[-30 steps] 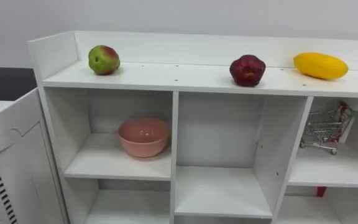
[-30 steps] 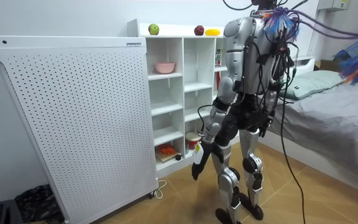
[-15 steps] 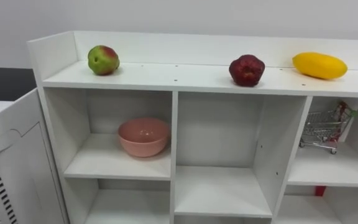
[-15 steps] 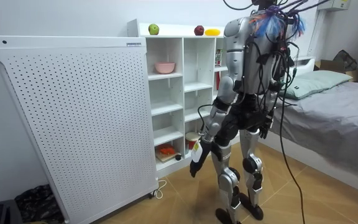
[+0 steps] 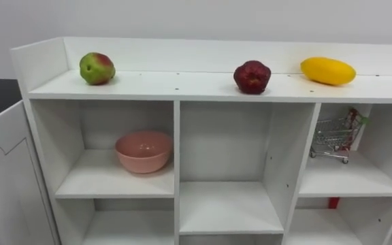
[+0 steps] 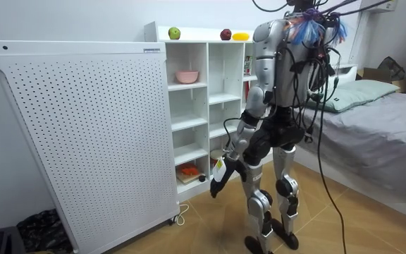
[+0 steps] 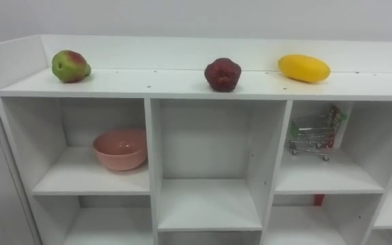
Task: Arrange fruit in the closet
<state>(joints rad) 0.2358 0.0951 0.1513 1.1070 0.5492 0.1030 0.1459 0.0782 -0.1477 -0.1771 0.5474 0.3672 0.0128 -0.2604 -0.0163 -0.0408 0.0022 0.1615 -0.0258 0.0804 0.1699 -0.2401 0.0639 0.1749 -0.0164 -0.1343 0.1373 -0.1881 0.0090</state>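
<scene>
Three on closet (image 5: 182, 87) top: green fruit (image 5: 96, 68), red fruit (image 5: 252, 76), yellow fruit (image 5: 327, 70) | pink bowl (image 5: 142, 150) below | left hand (image 6: 218, 185) low, state unclear

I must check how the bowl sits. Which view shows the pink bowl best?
The left eye view: the pink bowl sits close, whole, upright in the upper left compartment. The right eye view shows much the same, further left. The room view shows it small, far off.
</scene>
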